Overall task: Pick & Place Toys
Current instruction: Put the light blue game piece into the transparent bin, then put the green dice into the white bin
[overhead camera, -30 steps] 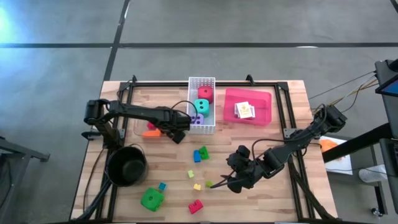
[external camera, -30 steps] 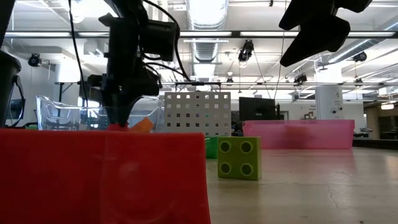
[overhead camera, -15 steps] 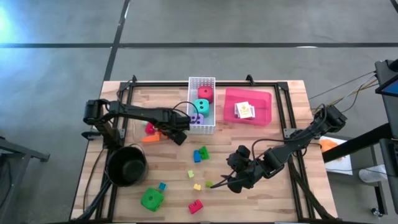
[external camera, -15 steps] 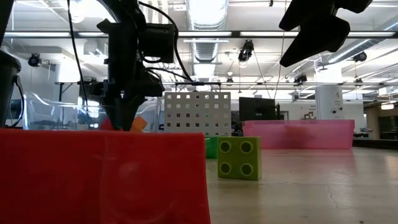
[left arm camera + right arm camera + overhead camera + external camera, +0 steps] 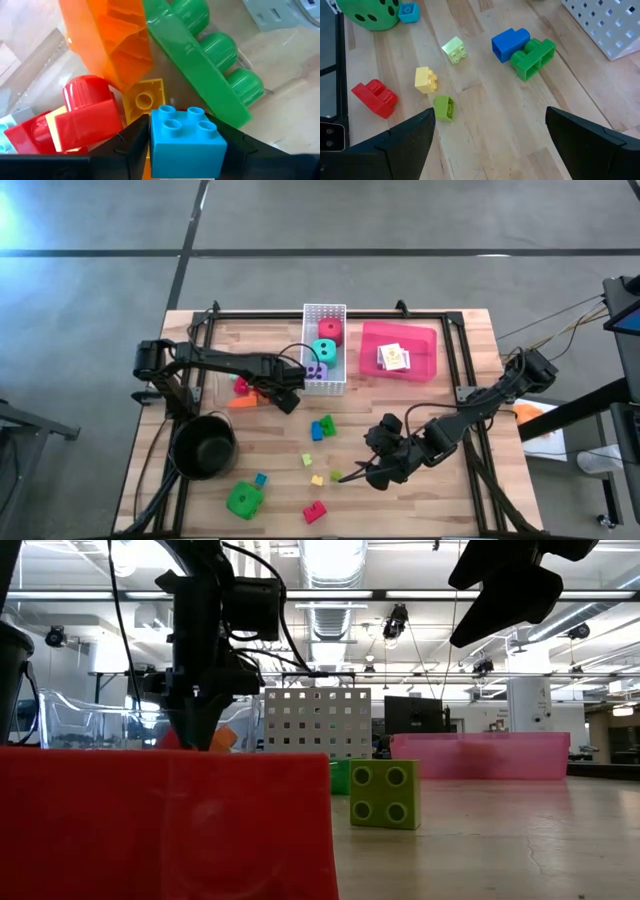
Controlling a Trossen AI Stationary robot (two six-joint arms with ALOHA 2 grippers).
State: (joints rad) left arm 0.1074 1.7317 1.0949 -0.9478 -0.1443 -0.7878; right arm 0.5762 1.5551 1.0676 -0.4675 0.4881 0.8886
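Note:
My left gripper point(image 5: 287, 390) points down over a clear tub point(image 5: 90, 718) at the table's left, part open around a blue brick point(image 5: 185, 141). Under it in the tub lie orange point(image 5: 117, 40), green point(image 5: 205, 55), red point(image 5: 87, 115) and yellow point(image 5: 144, 100) bricks. My right gripper point(image 5: 489, 122) hangs open above loose bricks on the bare wood: blue and green point(image 5: 322, 427), yellow-green point(image 5: 454, 49), yellow point(image 5: 425, 80), green point(image 5: 444, 108) and red point(image 5: 314, 511). A green die point(image 5: 243, 500) sits near the front edge. My left gripper has the blue brick between its two fingers point(image 5: 131, 147), one on each of two opposite side walls point(image 5: 156, 150). The fingers come from above, pointing down. The brick is stud side up, level, above the pile in the tub; whether it rests on the pile is hidden.
A white perforated basket point(image 5: 310, 315) at the back holds red, teal and purple dice. Beside it a pink tray point(image 5: 425, 340) holds a card pack. A round black pot point(image 5: 205, 446) stands at the front left. A small blue brick point(image 5: 261, 479) lies by the green die.
My left gripper has come down a little over the clear tub and opened slightly. The orange and red bricks in the tub have shifted slightly toward the near edge. My right gripper has kept still.

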